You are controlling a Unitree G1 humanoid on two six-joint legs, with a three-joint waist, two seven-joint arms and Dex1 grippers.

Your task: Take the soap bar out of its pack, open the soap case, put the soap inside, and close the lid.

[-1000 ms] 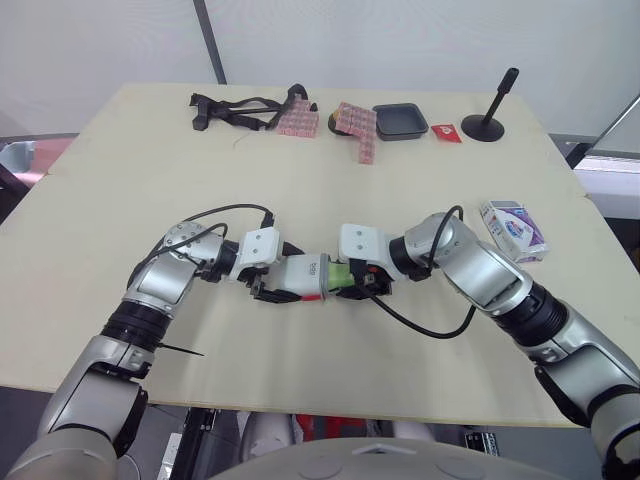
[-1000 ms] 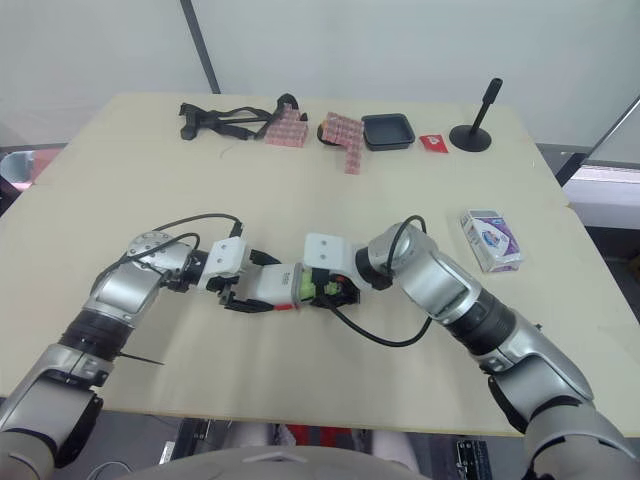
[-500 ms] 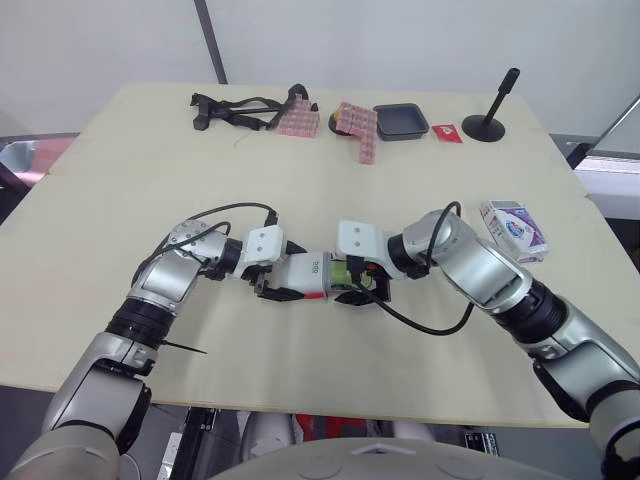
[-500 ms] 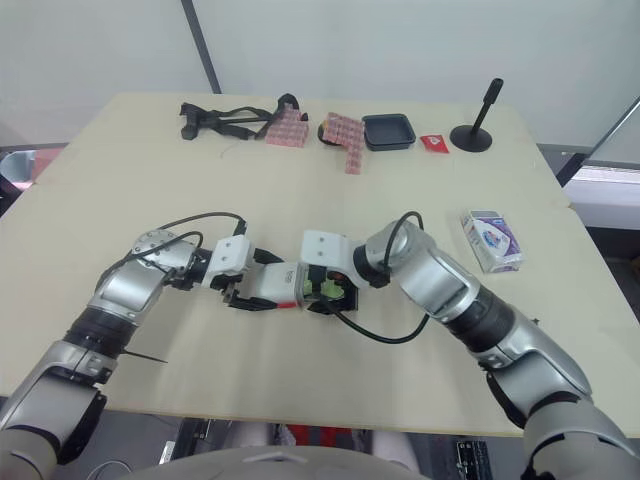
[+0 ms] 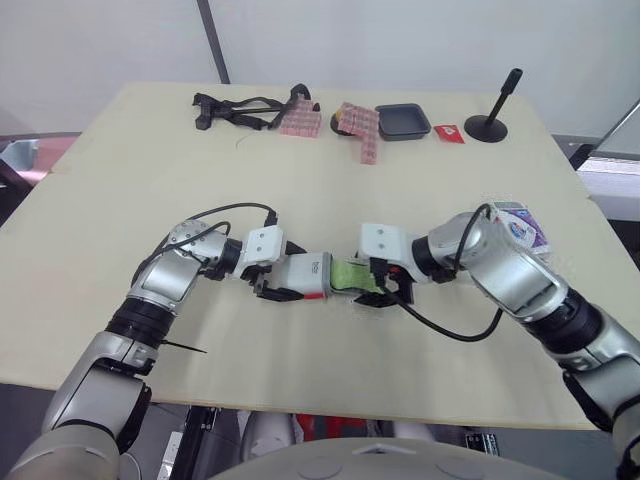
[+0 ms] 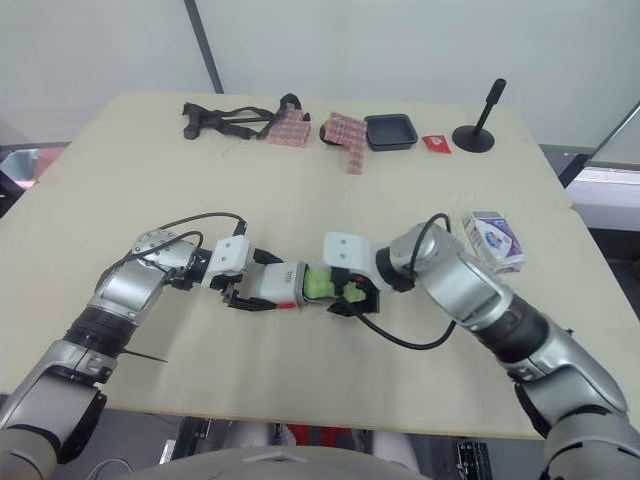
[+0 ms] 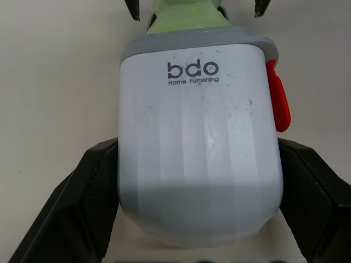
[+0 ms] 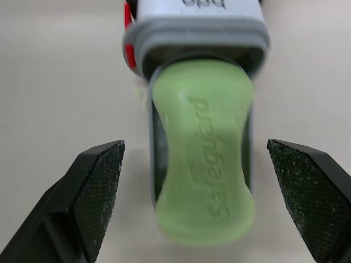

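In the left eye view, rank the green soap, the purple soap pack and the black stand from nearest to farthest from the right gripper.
1. Green soap, directly at the right gripper.
2. Purple soap pack, out to the right.
3. Black stand, far back on the right.

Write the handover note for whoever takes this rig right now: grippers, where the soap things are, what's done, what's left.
Left gripper: shut on the white soap case, held on its side at the front of the table.
Right gripper: open, one finger on each side of the green soap, not touching it.
Soap: lying on the case's grey tray, which is pulled out toward the right gripper.
Pack: on the table to the robot's right, beyond the right arm.
Done: soap out of the pack, case open, soap on the tray.
Left: push the tray fully in to close the case.
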